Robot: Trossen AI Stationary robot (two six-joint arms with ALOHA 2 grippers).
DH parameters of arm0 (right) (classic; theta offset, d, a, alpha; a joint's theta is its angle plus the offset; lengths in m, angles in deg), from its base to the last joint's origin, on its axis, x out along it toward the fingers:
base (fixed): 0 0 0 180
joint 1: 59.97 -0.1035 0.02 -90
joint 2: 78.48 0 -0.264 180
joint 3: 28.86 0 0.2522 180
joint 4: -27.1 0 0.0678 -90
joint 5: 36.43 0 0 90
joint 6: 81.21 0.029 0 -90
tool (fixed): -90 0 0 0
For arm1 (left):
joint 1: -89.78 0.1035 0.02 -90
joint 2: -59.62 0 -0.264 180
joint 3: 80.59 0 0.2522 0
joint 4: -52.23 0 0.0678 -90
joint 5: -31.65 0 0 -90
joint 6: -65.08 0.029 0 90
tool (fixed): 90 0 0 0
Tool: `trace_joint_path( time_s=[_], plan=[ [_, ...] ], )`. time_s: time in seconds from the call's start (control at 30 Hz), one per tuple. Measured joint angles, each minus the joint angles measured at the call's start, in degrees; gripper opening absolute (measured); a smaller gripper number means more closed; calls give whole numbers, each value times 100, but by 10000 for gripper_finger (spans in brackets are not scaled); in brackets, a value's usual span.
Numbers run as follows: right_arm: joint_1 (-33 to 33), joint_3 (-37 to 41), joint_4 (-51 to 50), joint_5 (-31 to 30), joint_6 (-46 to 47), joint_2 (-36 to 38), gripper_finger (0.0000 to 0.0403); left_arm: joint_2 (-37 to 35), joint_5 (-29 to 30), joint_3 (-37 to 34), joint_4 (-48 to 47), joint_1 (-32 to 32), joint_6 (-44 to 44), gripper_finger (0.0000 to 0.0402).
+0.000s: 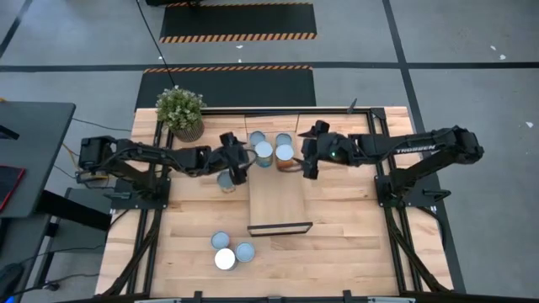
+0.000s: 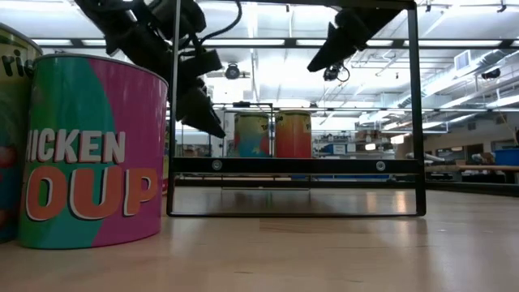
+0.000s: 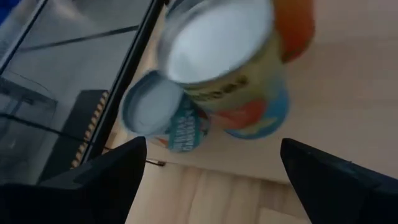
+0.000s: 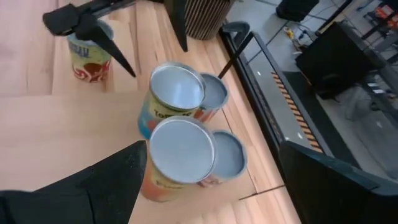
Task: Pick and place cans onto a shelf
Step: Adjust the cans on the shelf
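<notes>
the shelf (image 1: 280,202) lies across the middle of the table (image 1: 354,244), its long axis running from the far edge toward the near edge, black frame at each end. two cans stand upright on its far end: one (image 1: 264,153) nearer the left gripper (image 1: 238,160) and one (image 1: 285,155) nearer the right gripper (image 1: 308,156). both grippers hover at that end, one on each side of the shelf, each with fingers spread wide and holding nothing; the wrist views show the cans' round tops between and beyond the open fingers. two more cans (image 1: 283,140) sit on the shelf just behind the first two. the next can to fetch looks like the one (image 1: 226,181) standing on the table just beside the shelf's left edge, close under the left gripper and toward the near edge from it; the left arm is plainly the nearer, and the can's axis is vertical, so a drop from above or a level side grasp would suit. three further cans (image 1: 229,252) cluster near the table's near edge, left of the shelf's near end. a potted plant (image 1: 180,110) stands at the far left corner. the tabletop is pale wood planks; beyond it is grey floor with striped mats, and the low view shows a bright, open workshop hall.
</notes>
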Motion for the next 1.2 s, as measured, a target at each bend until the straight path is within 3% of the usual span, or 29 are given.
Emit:
trace_joint_path(
  time_s=[0.17,0.4,0.7,1.2],
  plan=[
    [430,0,144,499,-162,0,373,-377,-511,2,-143,296,-51,376],
    [782,0,325,540,-479,-2,373,-832,-903,2,-401,558,-82,376],
    [1010,0,540,551,-388,-2,373,-881,-962,0,-979,938,-55,376],
    [1108,99,932,574,12,-77,373,-881,-967,0,-1018,1156,-265,376]
  ],
)
